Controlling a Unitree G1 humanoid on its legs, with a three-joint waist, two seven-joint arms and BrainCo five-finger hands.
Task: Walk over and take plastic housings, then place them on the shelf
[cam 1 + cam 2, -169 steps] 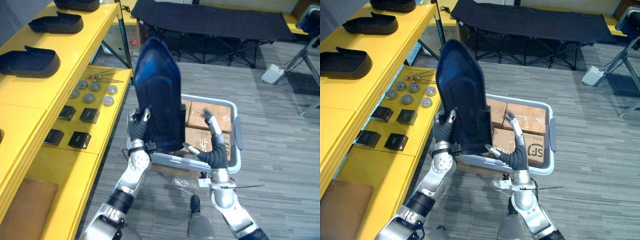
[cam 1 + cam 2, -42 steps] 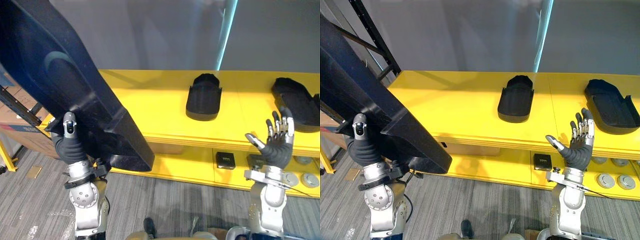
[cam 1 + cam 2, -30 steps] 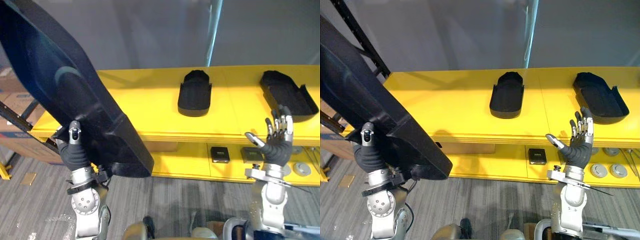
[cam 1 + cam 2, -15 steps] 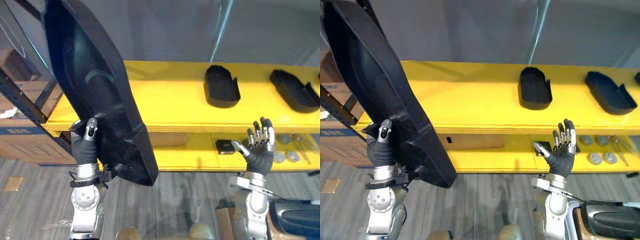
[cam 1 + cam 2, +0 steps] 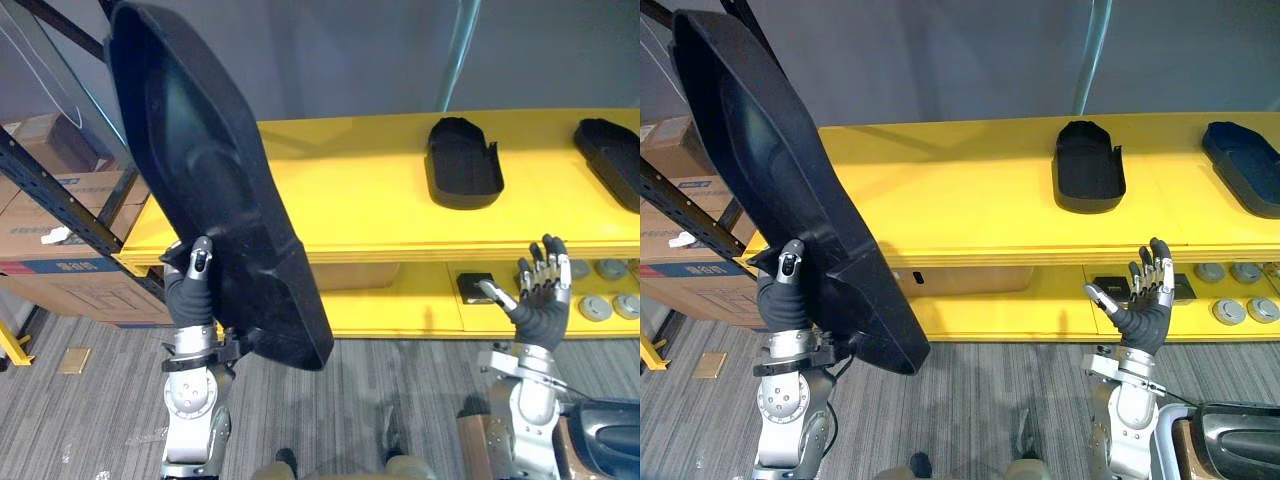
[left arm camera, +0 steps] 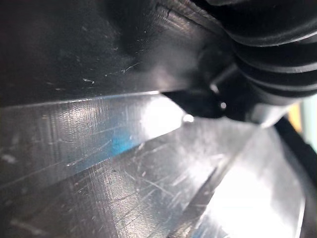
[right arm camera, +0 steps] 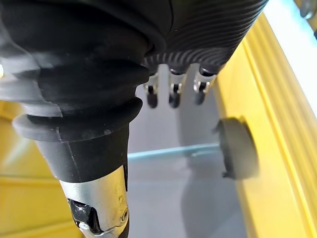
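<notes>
- The left hand (image 5: 189,292) grips the big black housing (image 5: 210,190) by its lower edge — thumb on the near face, the other fingers tucked behind it.
- The housing stands almost on end at the left end of the shelf (image 5: 340,195), its long axis running from high left down to the right.
- The shelf's bare yellow top lies to the right and beyond — I judge the housing must tip flat that way.
- The right hand (image 5: 538,308) is spread wide and empty, low on the right, well apart from the housing.
- A smaller housing (image 5: 463,165) lies further right on the shelf.
</notes>
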